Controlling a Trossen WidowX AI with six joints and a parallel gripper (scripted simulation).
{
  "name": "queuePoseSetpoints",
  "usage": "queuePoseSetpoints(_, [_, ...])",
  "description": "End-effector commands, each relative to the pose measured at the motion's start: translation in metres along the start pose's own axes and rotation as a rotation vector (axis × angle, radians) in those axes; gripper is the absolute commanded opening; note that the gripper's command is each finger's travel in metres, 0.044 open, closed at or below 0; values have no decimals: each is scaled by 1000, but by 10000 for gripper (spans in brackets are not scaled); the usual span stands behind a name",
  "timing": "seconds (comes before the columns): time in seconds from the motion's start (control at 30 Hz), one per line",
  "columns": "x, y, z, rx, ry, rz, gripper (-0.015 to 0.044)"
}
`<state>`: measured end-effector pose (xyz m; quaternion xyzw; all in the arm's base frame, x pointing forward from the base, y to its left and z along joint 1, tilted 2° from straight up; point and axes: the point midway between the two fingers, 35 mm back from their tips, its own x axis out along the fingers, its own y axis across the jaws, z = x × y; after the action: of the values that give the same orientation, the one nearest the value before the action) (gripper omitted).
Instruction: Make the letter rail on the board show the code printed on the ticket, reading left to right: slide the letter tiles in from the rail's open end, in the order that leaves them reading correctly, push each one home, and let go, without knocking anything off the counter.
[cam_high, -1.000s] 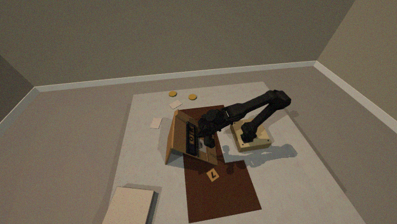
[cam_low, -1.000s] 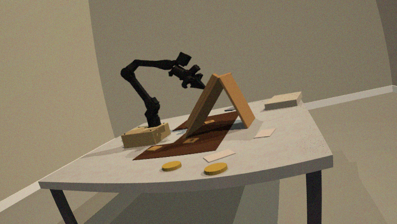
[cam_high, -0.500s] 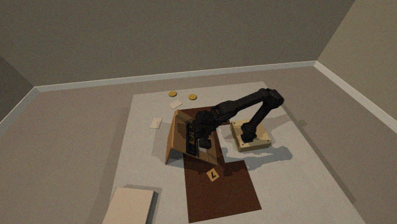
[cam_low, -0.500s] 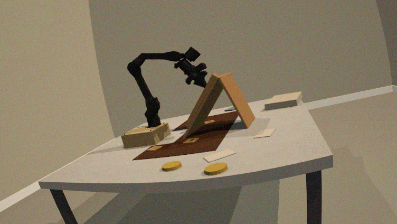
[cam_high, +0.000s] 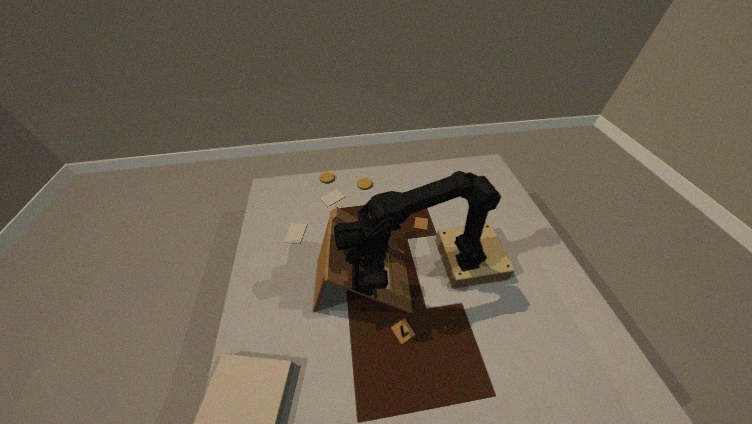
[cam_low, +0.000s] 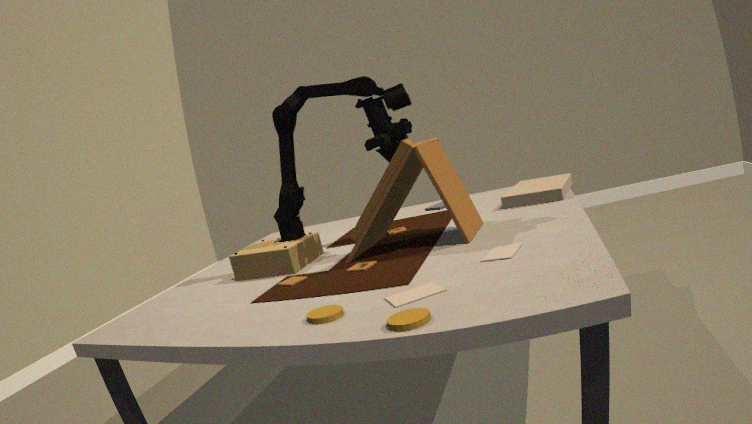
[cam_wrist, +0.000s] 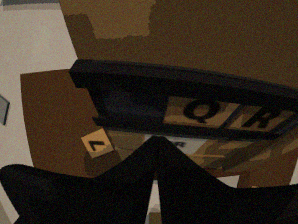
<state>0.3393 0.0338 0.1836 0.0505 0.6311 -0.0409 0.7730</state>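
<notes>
We see the arm (cam_low: 287, 158) rising straight from its block base (cam_low: 247, 263) on the counter (cam_low: 526, 294), bending over at the elbow and reaching forward, wrist tipped steeply down against the sloping face of the wooden A-shaped board (cam_low: 392, 194). The gripper (cam_high: 368, 281) hangs near the top of that face, its fingers closed together with nothing between them. In the wrist view the dark letter rail (cam_wrist: 173, 106) crosses just above the fingertips, tilted, with tiles inside it; we can read Q and R. One loose tile (cam_high: 402, 331) lies on the brown mat (cam_high: 421, 368) below the board, another (cam_high: 420, 223) near the base.
</notes>
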Motion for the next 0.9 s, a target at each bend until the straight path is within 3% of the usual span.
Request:
queuePoseSetpoints(0.0, [-1,2,1,5,27,6,0])
queuePoseSetpoints(0.87, [10,2,7,5,26,6,0])
